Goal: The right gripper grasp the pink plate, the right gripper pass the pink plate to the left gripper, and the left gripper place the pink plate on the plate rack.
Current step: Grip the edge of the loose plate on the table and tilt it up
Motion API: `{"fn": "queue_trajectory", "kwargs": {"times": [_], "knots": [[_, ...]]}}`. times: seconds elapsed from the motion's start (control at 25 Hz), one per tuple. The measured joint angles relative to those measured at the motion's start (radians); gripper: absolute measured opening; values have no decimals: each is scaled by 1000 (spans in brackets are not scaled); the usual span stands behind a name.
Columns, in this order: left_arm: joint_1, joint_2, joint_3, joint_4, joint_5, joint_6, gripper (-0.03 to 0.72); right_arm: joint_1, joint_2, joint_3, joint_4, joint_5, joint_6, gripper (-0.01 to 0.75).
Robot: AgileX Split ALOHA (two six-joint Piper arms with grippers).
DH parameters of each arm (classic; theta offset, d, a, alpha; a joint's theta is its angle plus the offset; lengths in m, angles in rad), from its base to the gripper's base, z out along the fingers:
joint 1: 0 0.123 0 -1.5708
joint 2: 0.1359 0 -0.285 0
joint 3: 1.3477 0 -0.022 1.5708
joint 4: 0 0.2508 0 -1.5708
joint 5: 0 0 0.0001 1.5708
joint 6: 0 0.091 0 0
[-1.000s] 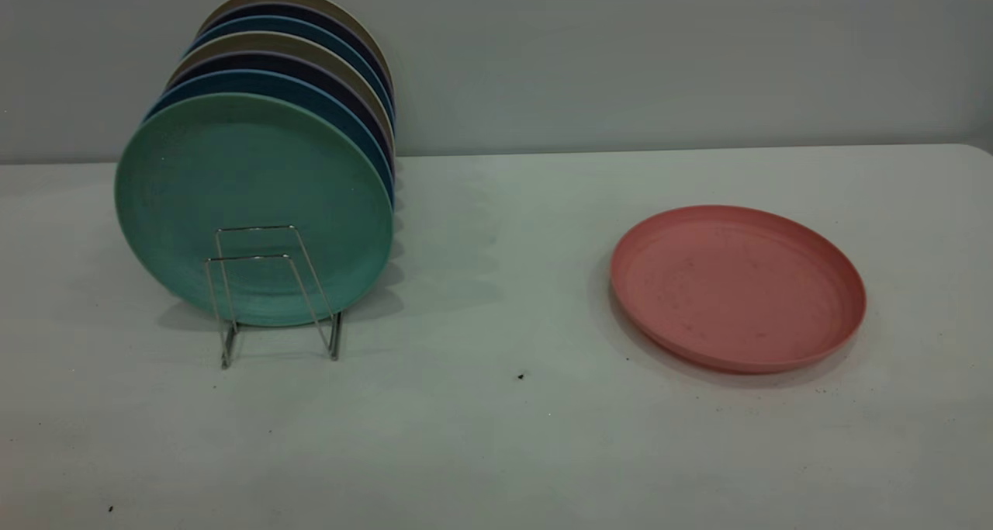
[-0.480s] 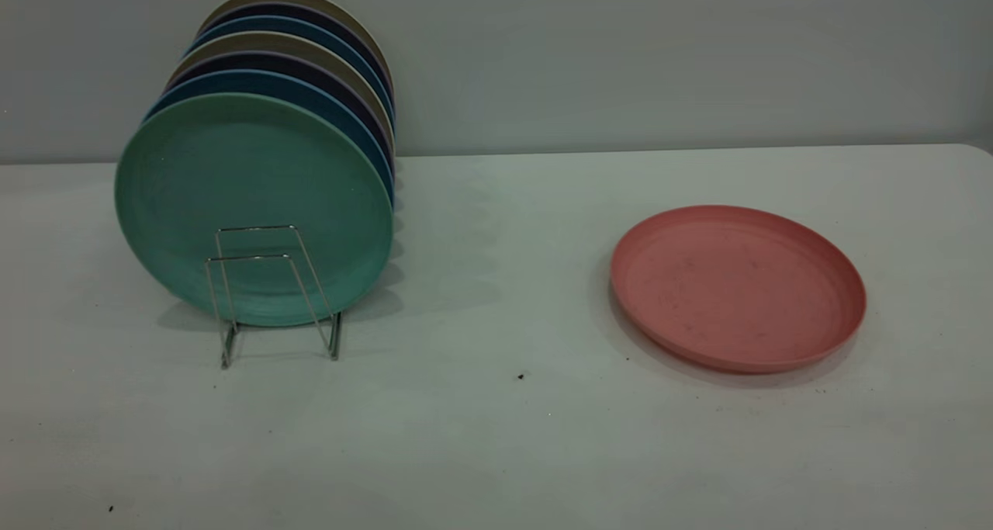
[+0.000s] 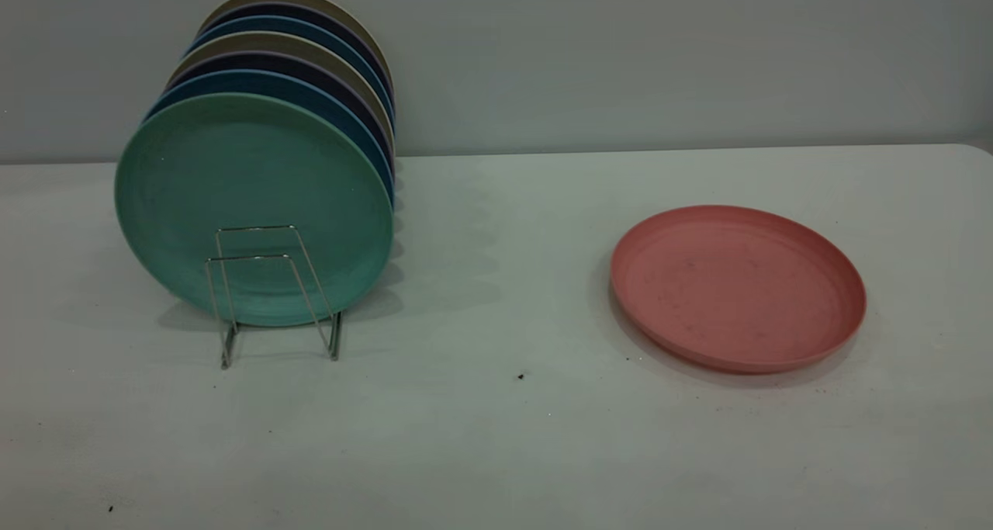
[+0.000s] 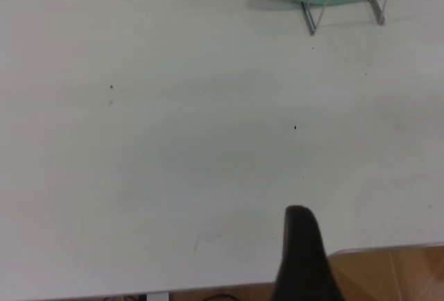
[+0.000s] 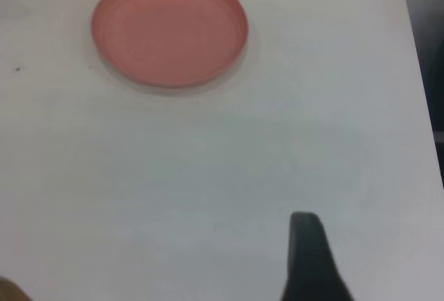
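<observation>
Pink and matte, the plate [image 3: 737,288] lies flat on the table [image 3: 496,437] at three o'clock, well apart from the wire rack [image 3: 268,293] of standing plates at nine. It looks light and stiff; its low rim seems the only hold. Both claws show one finger each, spread impossible to tell.
</observation>
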State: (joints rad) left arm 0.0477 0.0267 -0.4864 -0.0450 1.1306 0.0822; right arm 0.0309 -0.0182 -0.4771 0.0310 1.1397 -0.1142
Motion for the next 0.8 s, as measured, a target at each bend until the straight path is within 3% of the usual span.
{"fn": "queue_trajectory", "kwargs": {"times": [0.6, 0.8], "knots": [[0, 0, -1, 4, -1, 4, 545, 0, 0, 0, 0, -1, 0, 466], [0, 12, -27, -6, -108, 5, 545, 0, 16, -37, 16, -63, -32, 437]]}}
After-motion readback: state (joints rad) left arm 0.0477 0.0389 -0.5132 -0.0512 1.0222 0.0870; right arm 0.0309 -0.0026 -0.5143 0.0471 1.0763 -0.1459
